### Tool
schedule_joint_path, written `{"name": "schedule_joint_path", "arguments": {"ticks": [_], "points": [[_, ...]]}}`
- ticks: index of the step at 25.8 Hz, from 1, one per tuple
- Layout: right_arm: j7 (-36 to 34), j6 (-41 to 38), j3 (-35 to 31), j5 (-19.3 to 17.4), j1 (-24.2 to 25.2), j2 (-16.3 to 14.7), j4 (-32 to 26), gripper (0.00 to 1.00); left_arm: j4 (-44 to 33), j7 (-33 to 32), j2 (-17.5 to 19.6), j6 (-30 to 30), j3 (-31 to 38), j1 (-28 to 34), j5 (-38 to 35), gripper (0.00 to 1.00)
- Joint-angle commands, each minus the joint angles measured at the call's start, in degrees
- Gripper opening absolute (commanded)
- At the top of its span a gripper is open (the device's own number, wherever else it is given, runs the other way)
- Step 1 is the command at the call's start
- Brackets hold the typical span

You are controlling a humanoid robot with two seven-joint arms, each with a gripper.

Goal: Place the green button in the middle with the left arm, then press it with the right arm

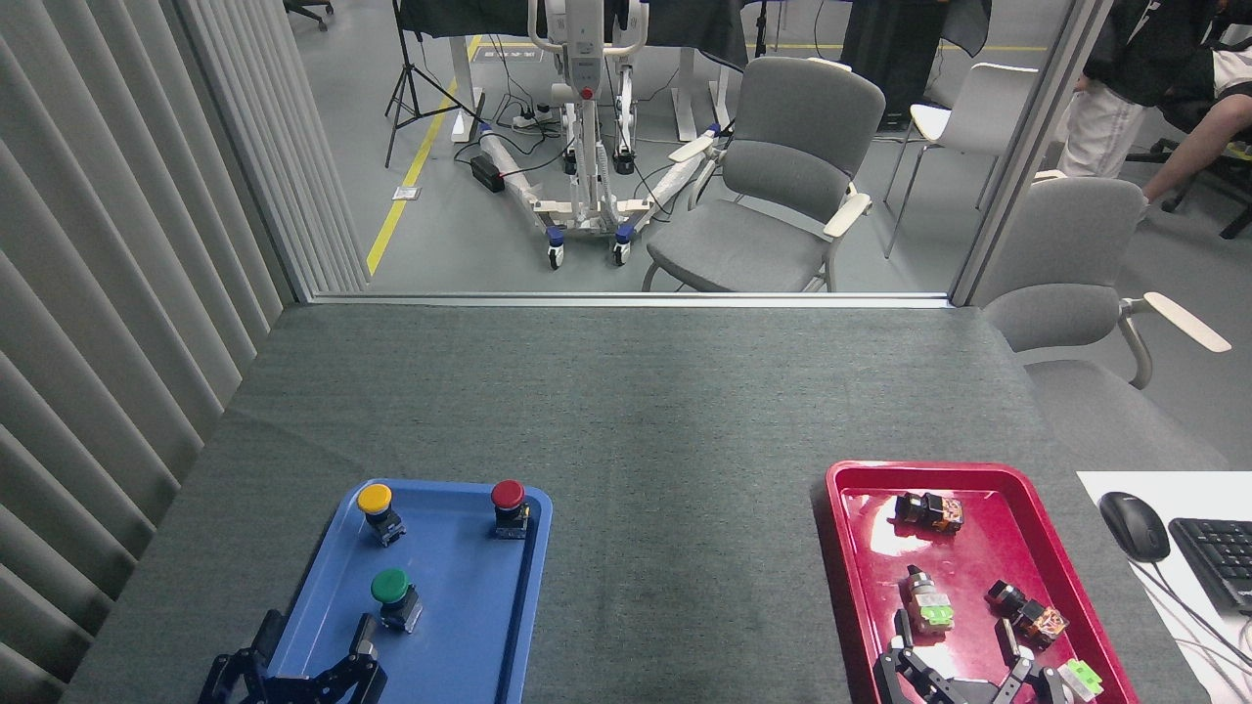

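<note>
Inspector A: Progress? The green button [394, 596] stands upright in the blue tray [469, 626], near its front left, apart from the yellow button [378, 510] and red button [509, 506]. Neither of the 2 steps appears done: the middle [675, 548] is bare.

Inspector B: Grippers? The left arm [313, 650] sits just in front of the button, fingers [364, 636] spread, holding nothing. The right arm [954, 655] hangs over the red tray [843, 548], fingers splayed, empty.

Inspector A: Obstructions? Both grippers are cut off by the lower edge; their palms are unseen.
</note>
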Motion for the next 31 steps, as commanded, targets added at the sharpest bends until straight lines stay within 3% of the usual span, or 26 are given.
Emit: {"name": "schedule_joint_path", "arguments": {"ticks": [1,31], "points": [[-0.01,0.06,0.00,0.00,-0.07,0.01,0.08,0.99,0.17,0.02,0.05,0.04,0.00,-0.13,0.02,1.00],[-0.01,-0.03,0.00,0.00,-0.15,-0.08,-0.01,0.99,2.72,-0.51,0.22,-3.12,-0.26,-1.27,-1.56,1.00]]}}
